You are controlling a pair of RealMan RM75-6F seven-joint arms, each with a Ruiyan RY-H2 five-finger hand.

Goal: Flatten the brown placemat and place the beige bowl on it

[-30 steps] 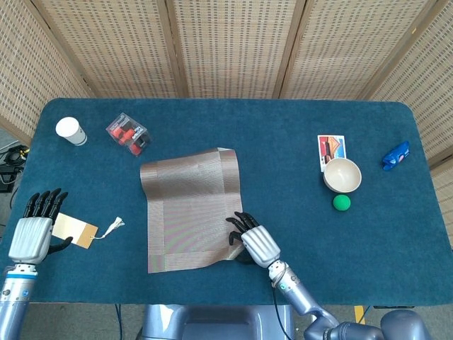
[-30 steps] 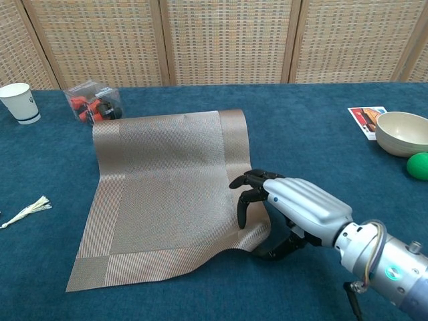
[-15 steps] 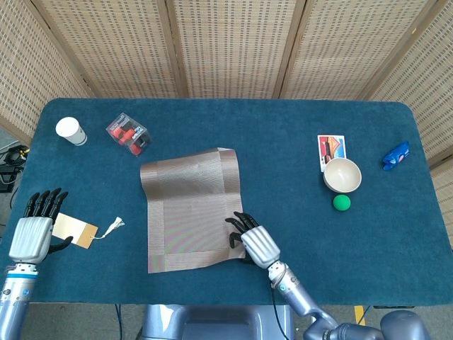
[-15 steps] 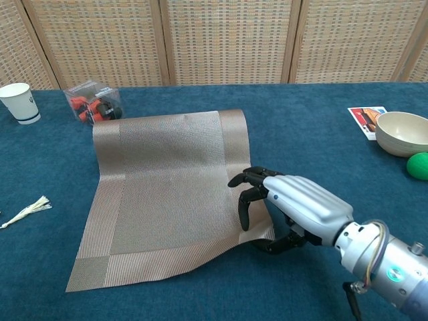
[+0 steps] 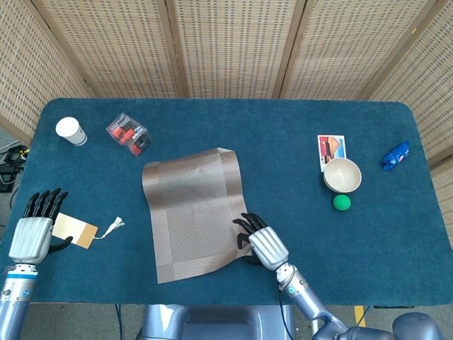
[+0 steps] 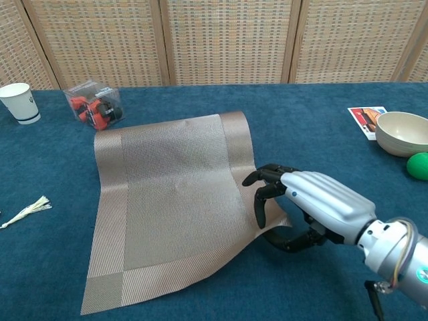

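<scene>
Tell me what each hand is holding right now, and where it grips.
Right hand pinches the brown placemat at its near right corner; left hand holds nothing.

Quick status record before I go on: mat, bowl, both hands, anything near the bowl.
mat: placemat on the table, far end folded under, near right corner lifted off the cloth
right hand: right hand pinches that corner, fingers on top, thumb under
left hand: left hand at the table's near left edge, fingers straight, holds nothing, thumb by a tan tag
bowl: bowl upright, far right of the mat, not on it
near bowl: green ball in front, card behind
</scene>
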